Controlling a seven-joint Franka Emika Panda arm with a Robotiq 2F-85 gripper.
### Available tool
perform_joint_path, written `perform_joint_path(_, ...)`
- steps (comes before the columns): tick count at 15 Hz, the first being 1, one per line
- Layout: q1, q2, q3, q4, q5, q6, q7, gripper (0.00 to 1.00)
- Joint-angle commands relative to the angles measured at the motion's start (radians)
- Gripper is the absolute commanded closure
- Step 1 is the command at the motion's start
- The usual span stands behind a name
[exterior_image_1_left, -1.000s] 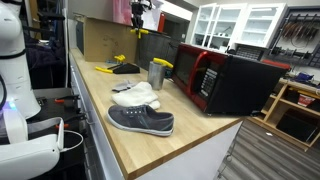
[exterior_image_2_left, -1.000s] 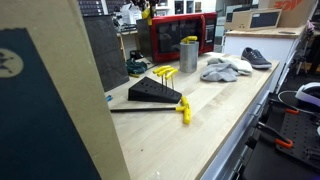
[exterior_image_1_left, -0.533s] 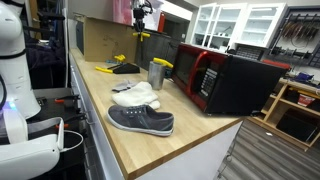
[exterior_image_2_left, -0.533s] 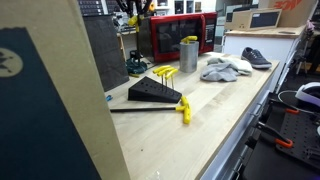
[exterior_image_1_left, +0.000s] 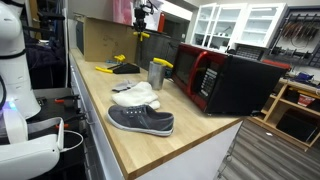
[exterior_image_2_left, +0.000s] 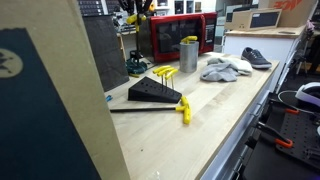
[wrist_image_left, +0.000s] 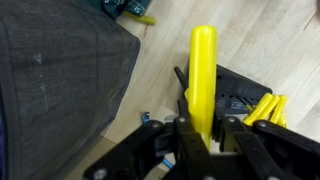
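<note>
The gripper (wrist_image_left: 204, 128) is seen with its jaws pressed in on a yellow tool (wrist_image_left: 203, 70); the handle is pinched between them and its lower end is hidden by the grip. The yellow tool (exterior_image_1_left: 143, 33) is held high over the far end of the counter (exterior_image_1_left: 120, 150), well apart from the wood. Against a second ago, the gripper has been shifted slightly sideways at about the same height, and the pinch is unchanged. Nothing on the counter has been moved. Judged from that, the tool is secure and in mid-carry, not yet set down anywhere. In the wrist view a black stand (wrist_image_left: 235, 100) is seen below the tool, with more yellow pieces (wrist_image_left: 265, 108) on its right and a grey panel (wrist_image_left: 60, 90) to the left. Nearer along the counter a metal cup (exterior_image_1_left: 156, 73), a white cloth (exterior_image_1_left: 136, 96) and a shoe (exterior_image_1_left: 141, 120) are lined up, with a microwave (exterior_image_1_left: 225, 80) to the right.
</note>
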Motion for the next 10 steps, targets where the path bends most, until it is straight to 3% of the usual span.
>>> perform_joint_path(1,-0.003,-0.005,0.004,0.008,0.056,-0.015,0.022,0.94)
perform_joint_path(10,0.001,-0.004,0.006,0.005,0.11,-0.058,0.079,0.94)
